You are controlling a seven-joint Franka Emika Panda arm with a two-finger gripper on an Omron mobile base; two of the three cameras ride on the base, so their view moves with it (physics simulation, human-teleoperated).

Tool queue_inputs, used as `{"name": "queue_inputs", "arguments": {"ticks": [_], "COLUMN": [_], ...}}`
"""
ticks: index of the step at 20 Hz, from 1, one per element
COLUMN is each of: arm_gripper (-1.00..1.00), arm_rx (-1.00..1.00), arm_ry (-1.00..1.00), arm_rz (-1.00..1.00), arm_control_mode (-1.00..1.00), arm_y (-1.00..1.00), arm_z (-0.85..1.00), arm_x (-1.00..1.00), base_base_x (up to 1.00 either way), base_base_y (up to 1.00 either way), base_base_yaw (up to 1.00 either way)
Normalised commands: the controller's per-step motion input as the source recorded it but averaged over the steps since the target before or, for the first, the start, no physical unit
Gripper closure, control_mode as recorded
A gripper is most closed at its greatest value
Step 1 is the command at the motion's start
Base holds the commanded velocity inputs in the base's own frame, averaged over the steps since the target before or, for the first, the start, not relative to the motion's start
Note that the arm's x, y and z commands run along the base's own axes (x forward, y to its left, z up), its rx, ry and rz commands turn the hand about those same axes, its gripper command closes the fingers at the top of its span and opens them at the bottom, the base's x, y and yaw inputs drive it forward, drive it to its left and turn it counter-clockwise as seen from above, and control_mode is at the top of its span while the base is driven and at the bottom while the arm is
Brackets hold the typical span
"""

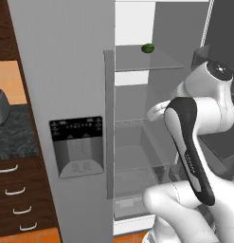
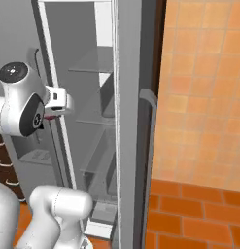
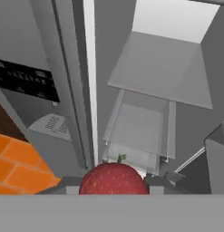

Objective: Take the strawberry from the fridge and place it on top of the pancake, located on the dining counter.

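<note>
Item: strawberry (image 3: 113, 179), red, green stalk up, clenched in the hand (image 3: 113, 188) at the bottom of the hand view, with a dark fingertip (image 3: 68, 186) pressed to each side of it. In the right base view I make out a small red-pink fleck (image 2: 50, 116) under the white wrist, which I take for the same fruit. Location: in front of the open right half of the fridge (image 1: 80, 71), level with the middle glass shelf (image 1: 137, 121), off every surface. Item: small dark green round thing (image 1: 148, 48) on the upper shelf, well apart from the hand and not wanted. Item: left door, shut, with its black dispenser panel (image 1: 76, 130) and long vertical handle (image 1: 109, 123) just beside the opening. Item: open right door (image 2: 128, 121), its edge and handle (image 2: 149, 146) close on the arm's other side. Hazards, as I judge them: the hold is on a small rounded fruit, so a quick swing or a knock could roll it out of the pads, and it would fall to the floor in front of the fridge. The doors are close, so the elbow or wrist could catch either door on the way to the desk. The pancake and the dining desk are yet to be reached, so the long carry will test this grip; a hard squeeze could equally crush the fruit.
</note>
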Motion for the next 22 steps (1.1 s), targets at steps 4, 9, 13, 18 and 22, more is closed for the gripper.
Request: {"name": "queue_inputs", "arguments": {"ticks": [4, 9, 13, 18, 22], "arm_gripper": [1.0, 1.0, 1.0, 1.0, 1.0], "arm_rx": [0.0, 0.0, 0.0, 0.0, 0.0], "arm_ry": [0.0, 0.0, 0.0, 0.0, 0.0], "arm_rz": [0.0, 0.0, 0.0, 0.0, 0.0], "arm_control_mode": [1.0, 1.0, 1.0, 1.0, 1.0], "arm_y": [0.0, 0.0, 0.0, 0.0, 0.0], "arm_z": [0.0, 0.0, 0.0, 0.0, 0.0], "arm_x": [0.0, 0.0, 0.0, 0.0, 0.0], "base_base_x": [-0.85, -0.6, -0.43, -0.4, -0.58], "base_base_y": [0.79, 0.89, 0.8, 0.54, 0.51], "base_base_yaw": [-0.11, -0.46, -0.64, -0.77, -0.78]}}
